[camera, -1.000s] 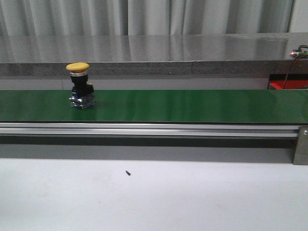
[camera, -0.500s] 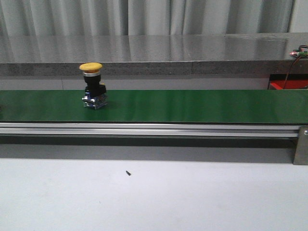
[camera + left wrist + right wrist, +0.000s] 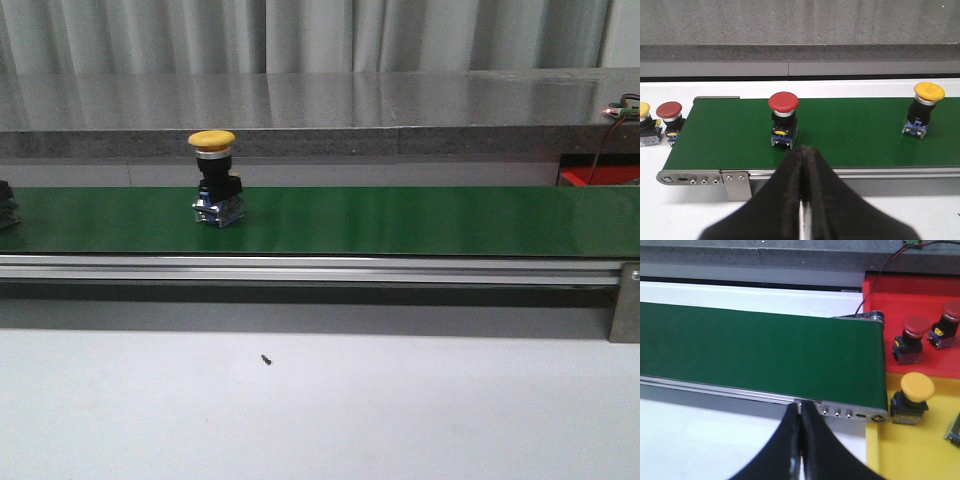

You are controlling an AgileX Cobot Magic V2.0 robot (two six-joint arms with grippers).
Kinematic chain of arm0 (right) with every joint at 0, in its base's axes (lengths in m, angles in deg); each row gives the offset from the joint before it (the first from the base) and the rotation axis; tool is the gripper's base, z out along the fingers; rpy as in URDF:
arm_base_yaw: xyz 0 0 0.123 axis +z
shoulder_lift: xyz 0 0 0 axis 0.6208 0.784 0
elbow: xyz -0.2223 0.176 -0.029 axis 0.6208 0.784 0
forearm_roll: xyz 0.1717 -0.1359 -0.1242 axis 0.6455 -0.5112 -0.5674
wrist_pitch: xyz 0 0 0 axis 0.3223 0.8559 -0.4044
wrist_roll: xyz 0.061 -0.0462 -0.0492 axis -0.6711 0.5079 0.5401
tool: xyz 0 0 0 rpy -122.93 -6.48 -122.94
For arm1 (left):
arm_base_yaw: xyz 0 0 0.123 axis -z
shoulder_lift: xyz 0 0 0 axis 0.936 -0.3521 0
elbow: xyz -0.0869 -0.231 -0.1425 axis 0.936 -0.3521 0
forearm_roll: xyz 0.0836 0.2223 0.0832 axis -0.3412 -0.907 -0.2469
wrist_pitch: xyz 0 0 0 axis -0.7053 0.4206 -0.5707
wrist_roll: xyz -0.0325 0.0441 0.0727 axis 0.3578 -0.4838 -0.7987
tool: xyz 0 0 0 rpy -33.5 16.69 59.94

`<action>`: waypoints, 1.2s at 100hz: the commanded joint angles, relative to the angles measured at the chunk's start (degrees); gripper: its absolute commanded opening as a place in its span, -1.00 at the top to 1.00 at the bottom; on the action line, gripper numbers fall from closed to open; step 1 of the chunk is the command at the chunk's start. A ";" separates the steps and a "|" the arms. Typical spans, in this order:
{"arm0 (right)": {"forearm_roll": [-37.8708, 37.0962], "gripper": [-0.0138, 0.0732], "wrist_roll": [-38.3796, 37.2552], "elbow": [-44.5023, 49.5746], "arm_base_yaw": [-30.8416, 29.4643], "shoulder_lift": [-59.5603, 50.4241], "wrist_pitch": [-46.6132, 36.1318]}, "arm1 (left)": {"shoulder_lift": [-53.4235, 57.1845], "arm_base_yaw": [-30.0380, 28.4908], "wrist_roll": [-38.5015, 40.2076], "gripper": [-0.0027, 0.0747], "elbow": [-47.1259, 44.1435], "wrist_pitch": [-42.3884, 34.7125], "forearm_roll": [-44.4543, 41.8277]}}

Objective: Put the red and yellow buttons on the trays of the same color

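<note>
Buttons ride a green belt (image 3: 400, 220) while both grippers stay clear of them, holding nothing. The left gripper (image 3: 803, 165) has its jaws pressed together, on the near side of the belt from a red button (image 3: 783, 119) standing upright; a yellow button (image 3: 216, 180) stands farther right on the belt. The right gripper (image 3: 801, 427) is likewise clenched, at the belt's right end. Beyond that end, a red tray (image 3: 920, 295) holds two red buttons and a yellow tray (image 3: 920, 450) one yellow button and another button partly in view.
</note>
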 commanded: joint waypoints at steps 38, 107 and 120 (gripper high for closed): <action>0.68 0.78 2.85 -25.68 7.14 23.45 13.43 | -0.14 0.45 -0.23 0.98 1.61 -3.77 1.31; 2.22 -0.69 6.66 -59.88 15.35 58.36 31.60 | -0.14 0.45 -0.23 0.98 1.61 -3.77 1.31; 2.27 -0.69 10.01 -66.26 16.01 63.46 34.52 | -0.14 0.45 -0.23 0.98 1.61 -3.77 1.31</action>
